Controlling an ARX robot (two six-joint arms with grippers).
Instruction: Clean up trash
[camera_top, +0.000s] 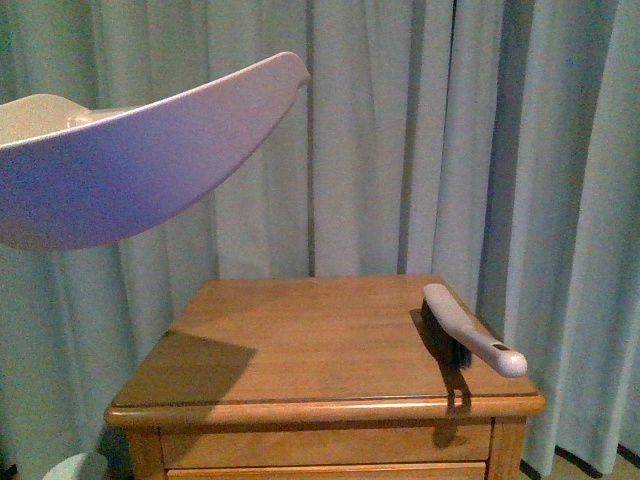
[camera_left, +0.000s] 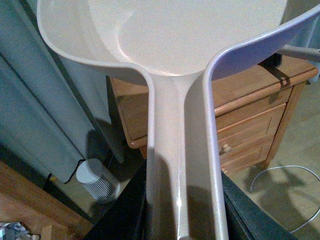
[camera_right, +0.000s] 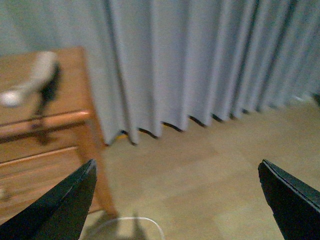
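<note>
Up high, left fingers (camera_left: 122, 217) clamp the handle of the dustpan (camera_left: 175, 30), bowl bare; right fingers (camera_right: 60, 205) gape wide.

The left gripper (camera_left: 182, 197) is clamped around the dustpan handle (camera_left: 167, 150) and held high off the left front corner of the desk (camera_top: 330, 340). The right gripper (camera_right: 175, 200) hangs past the desk's right edge, its fingers (camera_right: 60, 210) spread wide with nothing between them.
</note>
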